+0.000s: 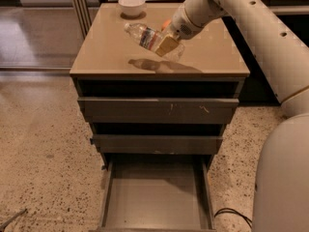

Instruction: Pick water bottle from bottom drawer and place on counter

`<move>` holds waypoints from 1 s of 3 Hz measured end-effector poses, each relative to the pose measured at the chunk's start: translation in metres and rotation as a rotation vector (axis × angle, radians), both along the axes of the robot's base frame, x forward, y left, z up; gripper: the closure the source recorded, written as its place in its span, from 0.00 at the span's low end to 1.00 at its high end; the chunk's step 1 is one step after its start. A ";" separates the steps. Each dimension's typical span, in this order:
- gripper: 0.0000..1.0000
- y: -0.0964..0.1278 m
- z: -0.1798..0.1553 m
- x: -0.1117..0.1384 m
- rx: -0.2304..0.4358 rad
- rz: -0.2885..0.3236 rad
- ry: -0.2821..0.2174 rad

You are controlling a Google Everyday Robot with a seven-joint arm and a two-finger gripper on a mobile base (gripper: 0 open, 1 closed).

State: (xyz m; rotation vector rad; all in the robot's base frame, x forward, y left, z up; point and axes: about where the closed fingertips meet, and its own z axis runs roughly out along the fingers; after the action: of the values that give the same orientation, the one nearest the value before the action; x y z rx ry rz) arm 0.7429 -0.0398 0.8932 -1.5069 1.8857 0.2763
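Observation:
My gripper (166, 43) is shut on the water bottle (147, 36), a clear plastic bottle with a white cap and a dark red-and-white label. It holds the bottle tilted, cap to the upper left, a little above the counter (111, 52); its shadow falls on the tan top just below. The bottom drawer (157, 197) is pulled open below, and its grey floor is bare. A bit of orange (165, 24) shows behind the gripper.
A white bowl (132, 5) stands at the counter's back left. The two upper drawers (157, 110) are slightly pulled out. A black cable (231, 214) lies on the speckled floor at the lower right. My arm reaches in from the upper right.

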 end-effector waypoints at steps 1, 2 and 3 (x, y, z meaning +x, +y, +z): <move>1.00 -0.001 -0.020 0.002 -0.044 0.004 0.050; 1.00 -0.007 -0.040 0.005 -0.029 -0.007 0.091; 1.00 -0.007 -0.040 0.005 -0.029 -0.007 0.091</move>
State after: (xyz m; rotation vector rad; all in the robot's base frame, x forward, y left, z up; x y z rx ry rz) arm 0.7479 -0.0468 0.8528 -1.5295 1.9738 0.3199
